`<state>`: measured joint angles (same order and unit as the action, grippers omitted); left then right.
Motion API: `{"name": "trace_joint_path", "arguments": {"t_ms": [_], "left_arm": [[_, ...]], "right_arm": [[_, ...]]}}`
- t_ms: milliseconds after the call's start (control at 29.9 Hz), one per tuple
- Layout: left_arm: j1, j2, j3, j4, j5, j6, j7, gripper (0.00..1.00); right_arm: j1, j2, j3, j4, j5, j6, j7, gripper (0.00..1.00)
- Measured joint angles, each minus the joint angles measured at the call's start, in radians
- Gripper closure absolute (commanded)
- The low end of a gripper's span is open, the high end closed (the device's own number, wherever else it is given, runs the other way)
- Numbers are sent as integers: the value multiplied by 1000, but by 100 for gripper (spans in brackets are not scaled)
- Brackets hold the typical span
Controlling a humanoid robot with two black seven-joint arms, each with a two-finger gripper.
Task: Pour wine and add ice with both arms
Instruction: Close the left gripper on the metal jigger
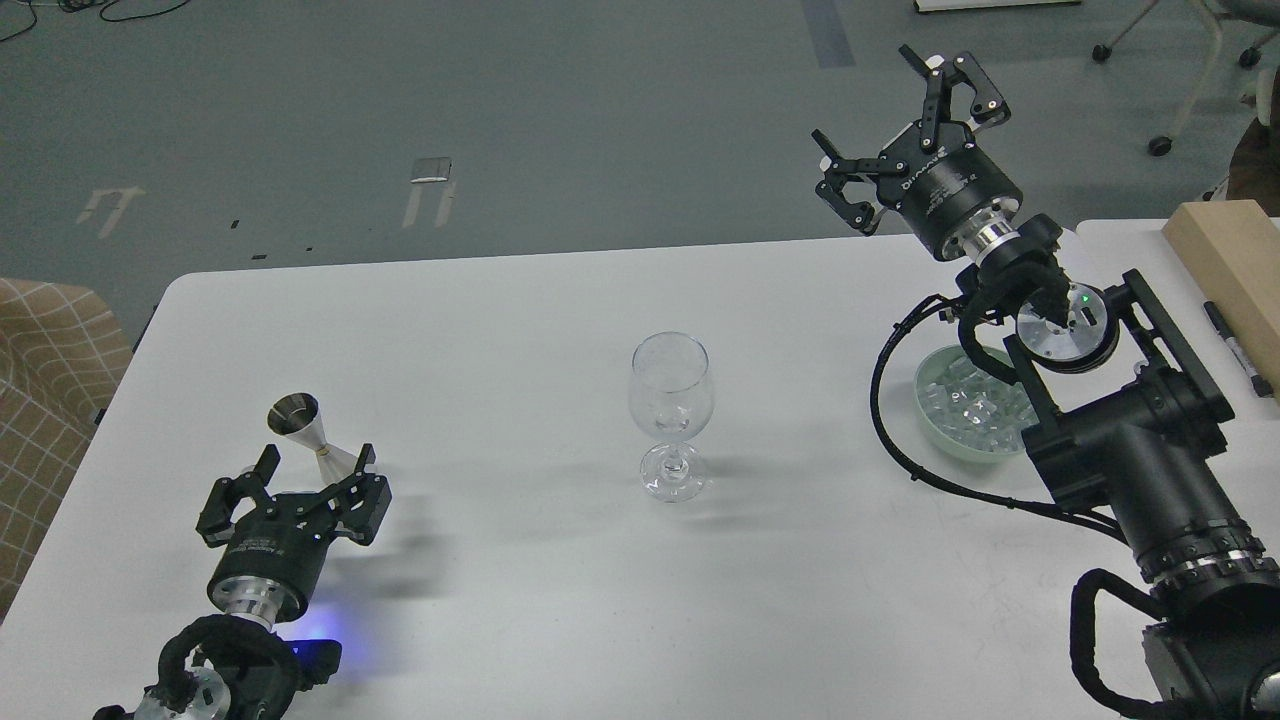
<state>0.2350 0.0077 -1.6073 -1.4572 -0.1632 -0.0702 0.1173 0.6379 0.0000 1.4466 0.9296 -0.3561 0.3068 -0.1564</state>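
The left hand (312,464) sits low over the near-left part of the white counter (500,300), fingers spread and released, grasping nothing. Just beyond its fingertips stands a steel jigger (310,432), upright, its wide mouth facing up; whether a finger touches its base is hard to tell from this angle. Near the middle of the counter stands a clear stemmed wine glass (671,412), upright, apparently with no liquid in it, well apart from both hands. To the right, partly hidden behind the right arm (1130,460), a pale green bowl (940,425) holds the ice (975,410), a heap of small clear cubes. Farther back, the right hand (900,120) is raised above the counter's far edge, fingers spread wide and released, grasping nothing. At the far right lie a black marker (1238,348) and a tan box (1230,255).
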Motion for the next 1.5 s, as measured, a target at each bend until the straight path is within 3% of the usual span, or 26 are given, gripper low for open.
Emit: {"name": "trace_joint_path", "arguments": {"t_ms": [368, 535, 1136, 1504], "left_arm": [[-32, 1, -2, 18, -2, 43, -1, 2], [-37, 3, -3, 19, 0, 62, -23, 2], [-89, 6, -5, 51, 5, 78, -62, 4], [-95, 6, -5, 51, 4, 67, -57, 2]], "right_arm": [[0, 0, 0, 2, 0, 0, 0, 0], [0, 0, 0, 2, 0, 0, 0, 0], [-3, 0, -1, 3, 0, 0, 0, 0], [-3, 0, -2, 2, 0, 0, 0, 0]]}}
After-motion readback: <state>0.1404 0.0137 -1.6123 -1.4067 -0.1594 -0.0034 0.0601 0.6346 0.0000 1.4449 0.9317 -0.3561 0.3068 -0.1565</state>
